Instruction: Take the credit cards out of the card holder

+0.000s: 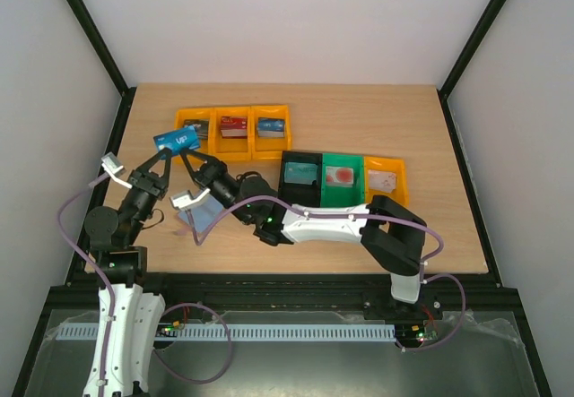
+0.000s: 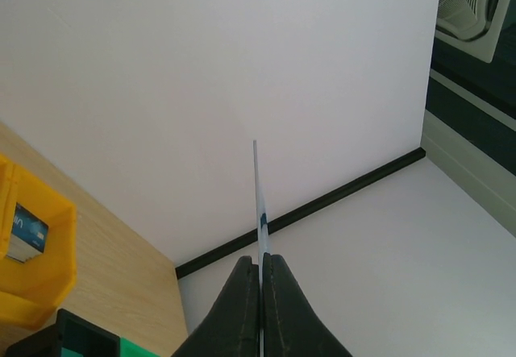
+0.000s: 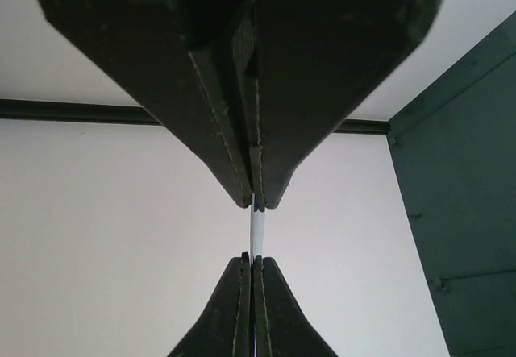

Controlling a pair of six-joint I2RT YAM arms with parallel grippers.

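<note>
Pinching one teal credit card (image 1: pixel 175 138), left pincer (image 2: pixel 260 259) and right pincer (image 3: pixel 251 259) both clamped on it

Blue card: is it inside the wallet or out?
Out. The blue card is pinched between both arms' jaws, up in the air, apart from the wallet lying on the table.

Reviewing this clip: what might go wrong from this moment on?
1. The left jaws and the right jaws are both shut on the same teal card, held in the air. If the arms pull apart before one lets go, the card may bend or slip out.
2. The card holder seems to lie loose on the table, partly under the right arm, which might brush and shift it.
</note>
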